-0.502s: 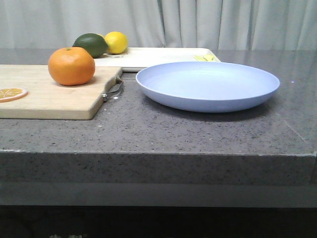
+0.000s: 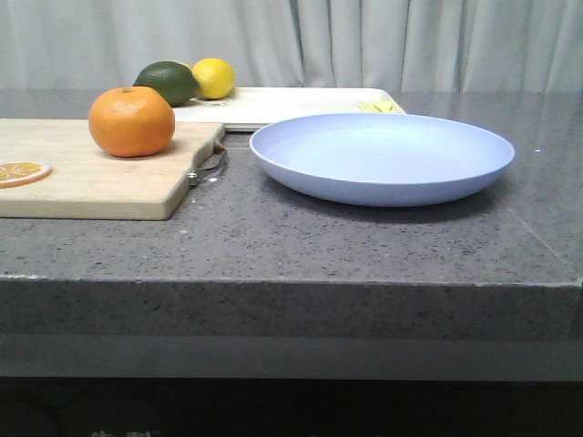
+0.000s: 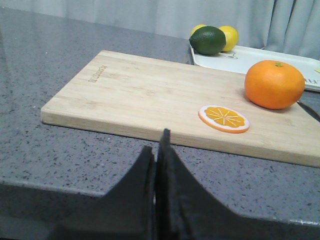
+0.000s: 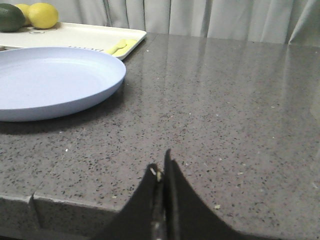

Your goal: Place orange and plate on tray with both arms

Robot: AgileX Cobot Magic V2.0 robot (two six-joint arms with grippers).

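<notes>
- Left gripper [image 3: 156, 150]: fingers pressed together, nothing between them, parked low at the near edge of the counter, well short of the cutting board [image 3: 130, 95].
- Right gripper [image 4: 162, 170]: same story, jaws closed on nothing, hanging over bare counter [image 4: 225, 110], plate off to one side.
- Delta vs half a second ago in the front view: none. Orange, plate, tray and board all sit exactly where they were. Neither arm shows in that view either time.
- Read: task hasn't started. Both arms idle at the start pose.
- Orange [image 2: 131, 121]: on the wooden board, near its far right corner, upright, stem spot on top. Orange slice [image 3: 224, 118] lies flat on the board, near it but apart.
- Plate [image 2: 383, 157]: flat on the counter, right of the board, just in front of the tray.
- Tray [image 2: 301, 102]: at the back, already carrying a lemon [image 2: 213, 77] and a dark green fruit [image 2: 167, 83] at its left end; some small yellow bits at the right corner, too small to identify.
- Next, my guess: both grippers must open first. Left goes for the orange, right for the plate rim.
- Risk: shallow plate rim gives little to pinch.
</notes>
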